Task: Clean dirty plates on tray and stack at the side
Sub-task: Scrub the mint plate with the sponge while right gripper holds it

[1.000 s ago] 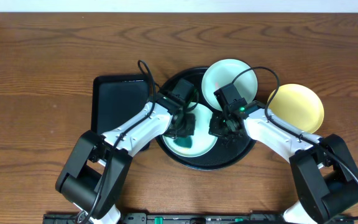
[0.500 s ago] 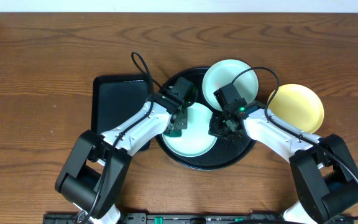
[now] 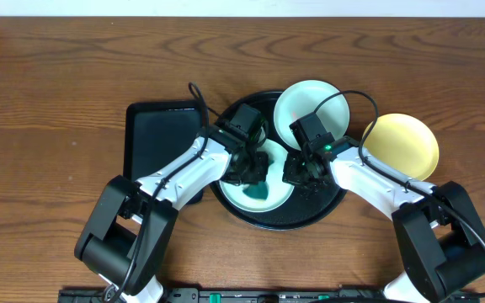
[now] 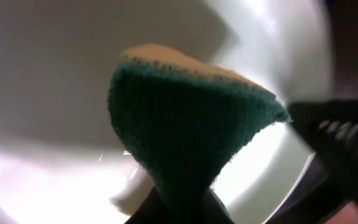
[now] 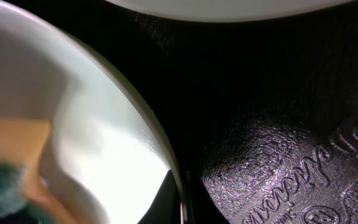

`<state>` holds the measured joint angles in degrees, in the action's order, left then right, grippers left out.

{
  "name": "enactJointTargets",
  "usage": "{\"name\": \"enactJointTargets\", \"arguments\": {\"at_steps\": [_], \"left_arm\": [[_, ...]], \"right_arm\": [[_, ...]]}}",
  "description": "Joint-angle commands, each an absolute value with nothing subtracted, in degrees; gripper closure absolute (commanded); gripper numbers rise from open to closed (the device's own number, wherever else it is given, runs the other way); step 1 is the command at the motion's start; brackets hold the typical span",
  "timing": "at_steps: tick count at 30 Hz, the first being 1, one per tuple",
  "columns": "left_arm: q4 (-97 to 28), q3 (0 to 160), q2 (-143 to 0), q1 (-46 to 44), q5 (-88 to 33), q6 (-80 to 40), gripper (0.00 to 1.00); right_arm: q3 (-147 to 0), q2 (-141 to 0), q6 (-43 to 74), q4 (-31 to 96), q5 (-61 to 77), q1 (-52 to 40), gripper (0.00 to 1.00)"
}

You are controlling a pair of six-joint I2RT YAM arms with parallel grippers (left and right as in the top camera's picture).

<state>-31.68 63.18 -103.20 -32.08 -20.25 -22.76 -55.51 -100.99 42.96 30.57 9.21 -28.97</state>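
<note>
The brown wooden bench (image 3: pixel 57 84) carries the large round black tray with a raised rim (image 3: pixel 320 206). The pale mint-white glossy plate under the scrub (image 3: pixel 281 189) lies flat and face up in the tray's near half. Being round, it has no long axis and points nowhere; only its hollow faces upward. A second mint-white plate (image 3: pixel 306 105) sits at the far edge, seemingly overlapping the tray's rim, and a pale yellow plate (image 3: pixel 402 145) rests on the bench just right of the tray.

The green-and-yellow scouring sponge (image 4: pixel 185 137) is pinched at its narrow end by the closed left gripper (image 3: pixel 251 172). Its long axis runs out from the jaws onto the plate. The right gripper (image 3: pixel 301 172) is clamped on that plate's right rim, one finger on each side of it.

The likely trouble is a hard stroke dragging the glossy rim out of that thin pinch. The plate would then skate across the tray into the second plate, or tip up on its held edge
</note>
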Motion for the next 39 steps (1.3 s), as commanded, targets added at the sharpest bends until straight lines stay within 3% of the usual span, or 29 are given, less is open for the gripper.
{"name": "enactJointTargets", "arguments": {"at_steps": [1,7,10,19,32,34,39], "left_arm": [[-28.14,62.89,-103.85,-32.03,-13.80,-21.50,0.92],[-22.44,62.89,-103.85,-32.05,5.45,-21.67,0.93],[-20.25,62.89,-103.88,-32.05,9.37,-21.67,0.93],[-24.25,62.85,-104.68,-32.27,6.24,-21.69,0.93],[-31.79,62.85,-105.03,-32.27,-25.28,-21.41,0.93],[-31.70,62.85,-105.03,-32.27,-24.69,-20.88,0.92],[-28.10,62.85,-105.03,-32.14,-9.52,-20.38,0.93]], "right_arm": [[-55.66,-102.30,42.98,30.92,7.62,-28.60,0.99],[-55.66,-102.30,42.98,30.98,7.62,-28.60,0.99],[-55.66,-102.30,42.98,30.98,7.60,-28.60,0.99],[-55.66,-102.30,42.96,31.00,7.60,-28.60,0.99],[-55.66,-102.30,42.96,30.98,7.60,-28.60,0.99],[-55.66,-102.30,42.96,30.98,7.62,-28.60,0.99],[-55.66,-102.30,42.96,30.96,7.60,-28.60,0.99]]}}
